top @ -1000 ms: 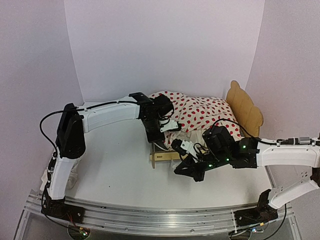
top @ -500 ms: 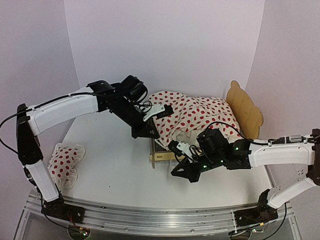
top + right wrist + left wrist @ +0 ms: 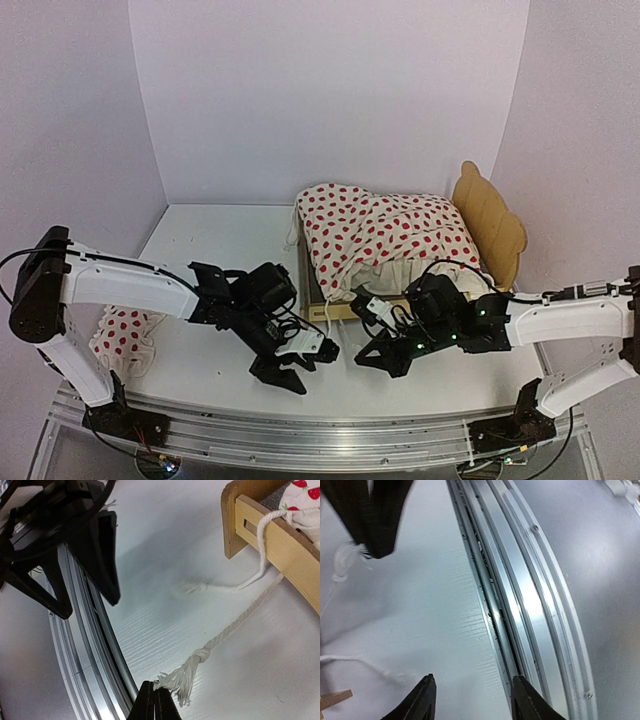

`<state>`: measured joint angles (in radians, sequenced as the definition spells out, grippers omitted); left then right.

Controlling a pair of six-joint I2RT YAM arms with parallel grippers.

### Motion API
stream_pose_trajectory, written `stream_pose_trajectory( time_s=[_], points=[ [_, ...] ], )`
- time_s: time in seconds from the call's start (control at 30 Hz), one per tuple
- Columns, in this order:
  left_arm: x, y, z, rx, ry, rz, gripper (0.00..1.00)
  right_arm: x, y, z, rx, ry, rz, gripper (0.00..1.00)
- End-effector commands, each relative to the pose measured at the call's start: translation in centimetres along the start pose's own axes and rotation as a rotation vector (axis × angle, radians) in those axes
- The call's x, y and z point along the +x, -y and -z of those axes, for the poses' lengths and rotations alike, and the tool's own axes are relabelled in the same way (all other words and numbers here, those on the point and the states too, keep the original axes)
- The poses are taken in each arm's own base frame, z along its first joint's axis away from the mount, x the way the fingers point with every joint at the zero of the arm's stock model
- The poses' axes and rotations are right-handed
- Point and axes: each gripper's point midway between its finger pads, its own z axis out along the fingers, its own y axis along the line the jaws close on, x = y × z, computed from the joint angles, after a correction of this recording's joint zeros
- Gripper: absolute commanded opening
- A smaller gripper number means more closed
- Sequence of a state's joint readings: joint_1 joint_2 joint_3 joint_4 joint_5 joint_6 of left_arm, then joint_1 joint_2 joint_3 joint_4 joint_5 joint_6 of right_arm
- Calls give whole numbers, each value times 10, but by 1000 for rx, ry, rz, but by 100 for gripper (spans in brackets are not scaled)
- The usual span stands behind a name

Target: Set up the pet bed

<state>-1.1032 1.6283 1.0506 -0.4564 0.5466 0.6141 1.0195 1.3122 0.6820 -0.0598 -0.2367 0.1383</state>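
The pet bed (image 3: 488, 215) stands at the back right, its plywood headboard upright; its footboard (image 3: 260, 527) shows in the right wrist view. A cream red-dotted cloth (image 3: 385, 230) lies heaped over it. A white rope (image 3: 235, 622) runs from the footboard across the table to a knot and a frayed tassel (image 3: 182, 677). My right gripper (image 3: 154, 700) is shut on the tassel's strands, just in front of the bed (image 3: 375, 358). My left gripper (image 3: 298, 368) hangs open and empty low over the table's front edge (image 3: 472, 700), left of the right gripper.
A small red-dotted pillow (image 3: 125, 335) lies at the table's left edge. A metal rail (image 3: 320, 435) runs along the front, right under both grippers. A second thin white string (image 3: 220, 586) trails from the footboard. White walls enclose the back and sides.
My left arm has swung from the cloth over the bed down to the front of the table, and its jaws have opened. The cloth now lies free on the bed. The right gripper barely moved.
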Motion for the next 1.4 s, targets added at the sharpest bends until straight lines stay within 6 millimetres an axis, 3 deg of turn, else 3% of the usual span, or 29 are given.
stream_pose_trajectory(
  time_s=[0.0,0.17,0.37,0.5,0.7,0.8,0.97,1.13,1.23,1.37],
  points=[
    [-33,-15,25,-168,122,-289,70,-7,-2,3,-11,34,-74,0],
    [-45,-23,46,-279,191,-190,67,-19,-16,-6,-60,34,-142,0],
    [-43,-27,56,-453,307,-365,71,-19,-56,-20,-184,-5,-169,0],
    [-37,-31,39,-482,327,-508,68,-22,-60,-20,-191,29,-185,0],
    [-47,-45,27,-578,421,-633,67,-31,-55,-17,-155,77,-170,0],
    [-56,-53,27,-603,454,-616,67,-33,-56,-16,-158,84,-152,0],
    [-55,-48,11,-520,461,-637,66,-35,-54,-12,-144,103,-110,0],
    [-59,-58,-1,-507,449,-651,61,-40,-57,-10,-153,115,-84,0],
    [-66,-66,-3,-521,452,-655,52,-42,-60,-10,-164,115,-74,0],
    [-69,-75,1,-553,448,-638,14,-41,-57,-10,-150,117,-77,0]
  ],
)
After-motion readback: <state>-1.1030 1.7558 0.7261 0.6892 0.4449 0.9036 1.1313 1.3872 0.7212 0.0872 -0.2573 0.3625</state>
